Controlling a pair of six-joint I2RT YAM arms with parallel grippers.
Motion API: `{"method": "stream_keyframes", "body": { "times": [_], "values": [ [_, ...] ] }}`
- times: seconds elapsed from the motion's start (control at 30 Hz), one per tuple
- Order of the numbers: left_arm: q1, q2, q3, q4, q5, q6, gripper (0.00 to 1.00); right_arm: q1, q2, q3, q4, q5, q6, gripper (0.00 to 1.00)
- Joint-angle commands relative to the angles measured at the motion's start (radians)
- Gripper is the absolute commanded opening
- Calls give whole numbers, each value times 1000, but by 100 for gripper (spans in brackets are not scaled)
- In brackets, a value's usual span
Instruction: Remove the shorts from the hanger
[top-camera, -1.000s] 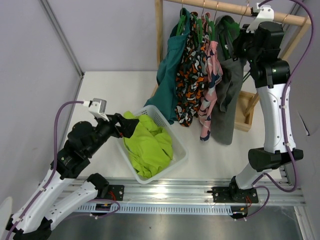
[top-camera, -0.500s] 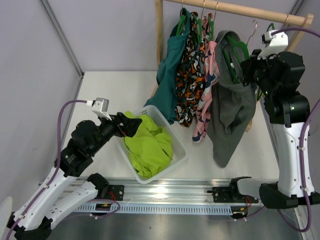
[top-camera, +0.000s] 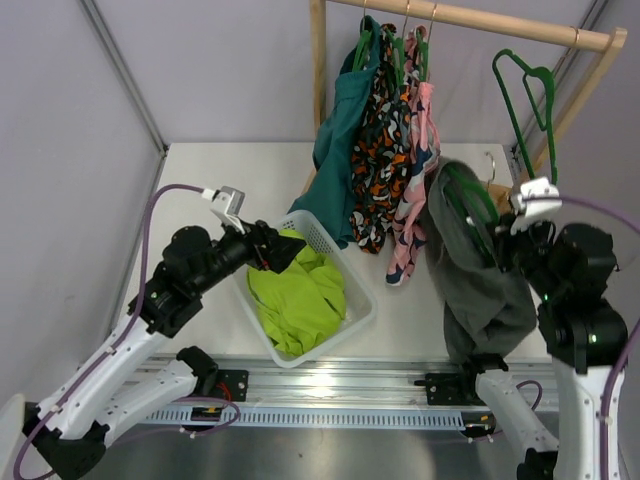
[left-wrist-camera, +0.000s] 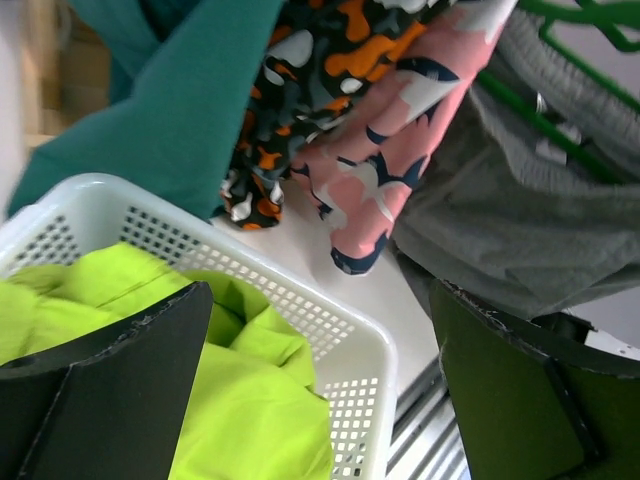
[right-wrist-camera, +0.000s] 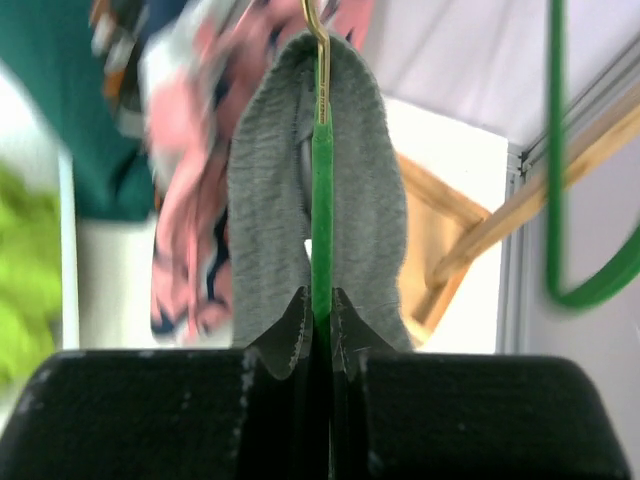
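Right hand (right-wrist-camera: 320, 325) first: the fingers are pressed tight together on the green hanger (right-wrist-camera: 321, 200), gripping the stem just below its gold hook. The grey shorts (top-camera: 480, 290) are draped over that hanger, hanging down on both sides of the stem directly in front of the fingers and falling in a heap below the hand, low over the tabletop (top-camera: 230, 170).

The wooden rail (top-camera: 480, 22) is up above and well beyond this hand, and the hanger is clear of it. So that part is done: hanger and shorts are off the rail as a pair.

Across to the left hand (left-wrist-camera: 320, 290): spread wide, nothing in it. The white basket (left-wrist-camera: 352, 400) sits right beneath it with a lime-green garment (top-camera: 300, 295) inside. The grey shorts are ahead of its fingers and off to the right, not yet within reach.

An empty green hanger (top-camera: 525, 85) and three colourful garments (top-camera: 385, 140) are left on the rail.

What's left, by my read, is the real job: the shorts haven't come off the hanger. The open hand has to cross over, pinch the fabric and pull it free.
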Motion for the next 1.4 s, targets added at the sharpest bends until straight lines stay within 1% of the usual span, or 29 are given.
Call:
{"method": "stream_keyframes", "body": {
  "times": [0.0, 0.07, 0.1, 0.2, 0.33, 0.4, 0.5, 0.57, 0.67, 0.7, 0.87, 0.97, 1.03, 1.13, 1.2, 1.23, 1.33, 1.37],
  "values": [
    [-13, 58, 8, 112, 107, 6, 96, -12, -132, -60, -46, -83, -170, 0],
    [-41, 84, 26, 140, 126, 14, 95, -17, -161, -77, -125, -83, -210, 0],
    [-53, 116, 33, 157, 127, 26, 95, -17, -190, -98, -174, -89, -256, 0],
    [-111, 168, 68, 184, 136, 55, 94, -17, -228, -141, -276, -129, -338, 0],
    [-187, 262, 105, 243, 129, 80, 94, -14, -284, -169, -376, -258, -471, 0],
    [-230, 311, 129, 272, 126, 74, 94, -14, -287, -171, -418, -333, -511, 0],
    [-280, 391, 151, 324, 126, 50, 93, -14, -273, -171, -442, -439, -571, 0],
    [-309, 458, 181, 324, 123, 33, 92, -12, -256, -172, -439, -517, -602, 0],
    [-336, 517, 209, 316, 112, -4, 91, -12, -223, -169, -435, -601, -646, 0],
    [-342, 544, 214, 318, 109, -16, 90, -12, -213, -168, -451, -652, -661, 0],
    [-371, 593, 247, 306, 89, -27, 89, -12, -180, -164, -402, -706, -649, 0],
    [-372, 607, 264, 269, 46, -29, 88, -12, -169, -148, -367, -724, -609, 0],
    [-374, 621, 280, 215, 15, -26, 86, -12, -157, -129, -353, -743, -573, 0],
    [-372, 653, 315, 163, -64, -21, 83, -12, -158, -117, -325, -756, -534, 0],
    [-372, 679, 359, 140, -98, -12, 77, -12, -160, -112, -314, -758, -520, 0],
    [-372, 691, 373, 114, -129, -6, 73, -12, -160, -100, -316, -756, -514, 0],
    [-372, 753, 453, 30, -192, 16, 57, -12, -160, -65, -323, -732, -511, 0],
    [-372, 761, 464, 10, -215, 17, 55, -12, -158, -56, -328, -726, -513, 0]
  ]
}}
